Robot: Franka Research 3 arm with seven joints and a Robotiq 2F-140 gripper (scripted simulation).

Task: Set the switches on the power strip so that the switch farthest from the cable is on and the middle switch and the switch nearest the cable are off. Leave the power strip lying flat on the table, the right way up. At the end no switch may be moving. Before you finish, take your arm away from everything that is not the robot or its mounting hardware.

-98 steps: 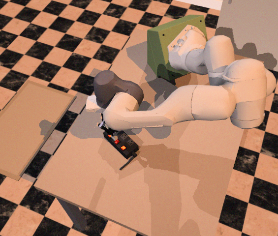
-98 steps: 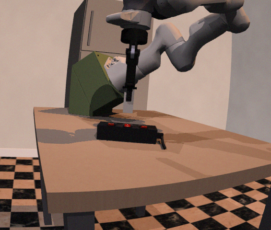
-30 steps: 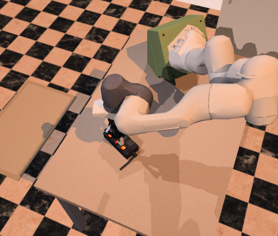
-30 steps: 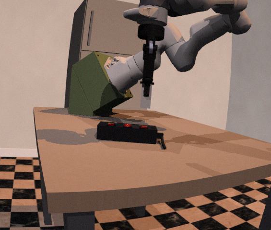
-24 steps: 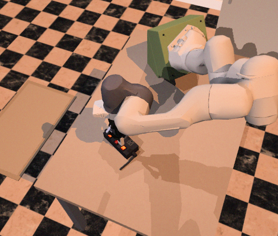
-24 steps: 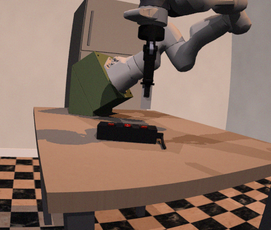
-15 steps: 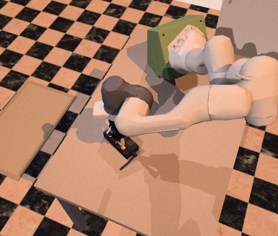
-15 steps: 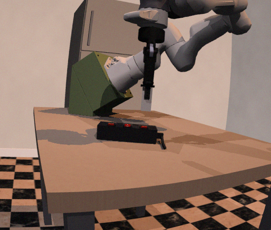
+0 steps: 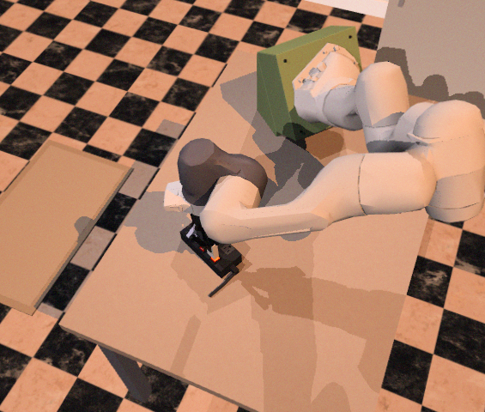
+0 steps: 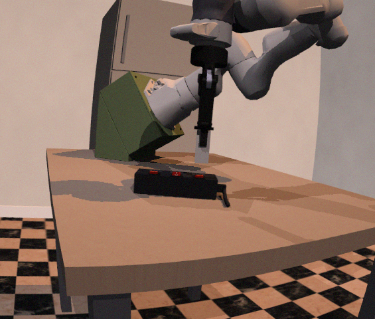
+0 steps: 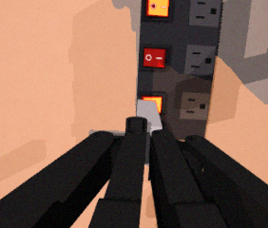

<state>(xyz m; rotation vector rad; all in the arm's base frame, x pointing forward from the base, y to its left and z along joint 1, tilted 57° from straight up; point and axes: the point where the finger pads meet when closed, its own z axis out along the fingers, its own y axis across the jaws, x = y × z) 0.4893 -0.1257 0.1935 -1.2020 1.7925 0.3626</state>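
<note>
The black power strip [image 10: 177, 185] lies flat on the table, right way up, with its cable [image 10: 224, 197] at the right end. In the wrist view the switch farthest from the cable [image 11: 157, 7] glows orange. The middle switch [image 11: 153, 59] is dark red and unlit. The switch nearest the cable [image 11: 152, 103] glows, partly hidden by my fingertips. My gripper [image 11: 145, 115] is shut and empty. It points straight down and hovers a little above the cable end of the strip, as the exterior view shows [image 10: 202, 154].
The green robot mount [image 10: 129, 119] stands at the back of the table behind the strip. A grey cabinet [image 10: 139, 41] stands behind it. A brown board [image 9: 33, 221] lies on the floor left of the table.
</note>
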